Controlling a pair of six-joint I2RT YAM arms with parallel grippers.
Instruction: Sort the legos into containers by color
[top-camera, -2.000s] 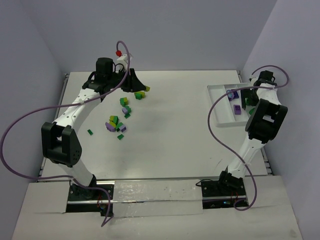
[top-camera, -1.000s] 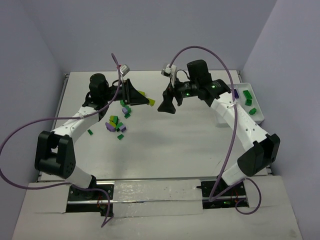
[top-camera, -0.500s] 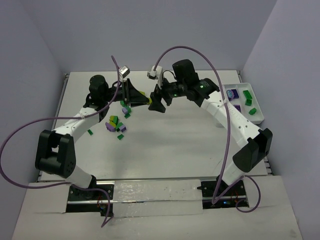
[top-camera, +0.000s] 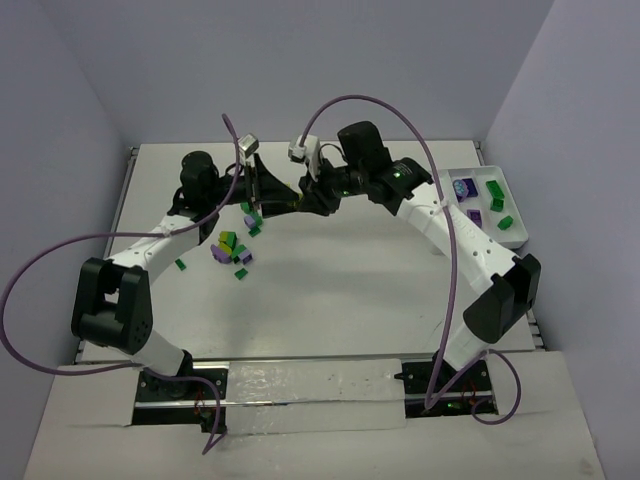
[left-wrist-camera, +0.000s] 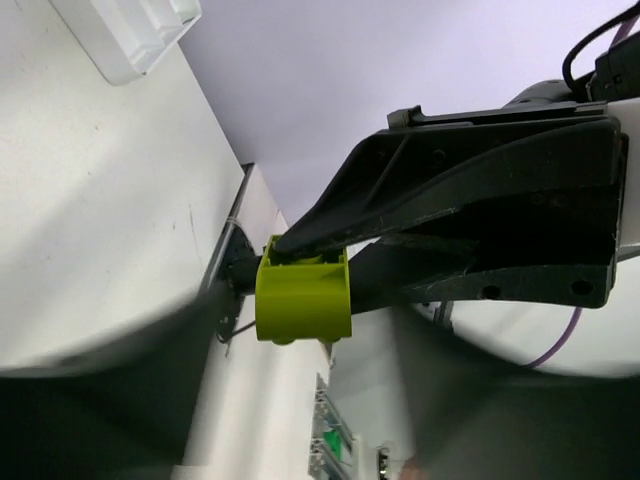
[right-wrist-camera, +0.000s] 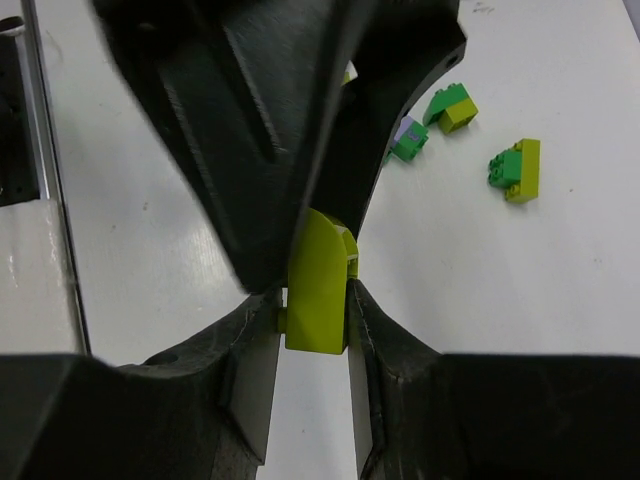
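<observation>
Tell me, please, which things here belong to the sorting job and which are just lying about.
Job: yellow-green brick between left gripper and right gripper; loose legos; white tray.
Not the job: purple cables; shiny strip between the arm bases.

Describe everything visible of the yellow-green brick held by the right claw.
The yellow-green brick is one small, glossy plastic piece, plain-sided, with a small nub on one edge. It is held in the air above the white table, narrow side toward the right wrist camera. The right claw pinches its two broad faces. The left claw is opening near its other end and does not grip it.
</observation>
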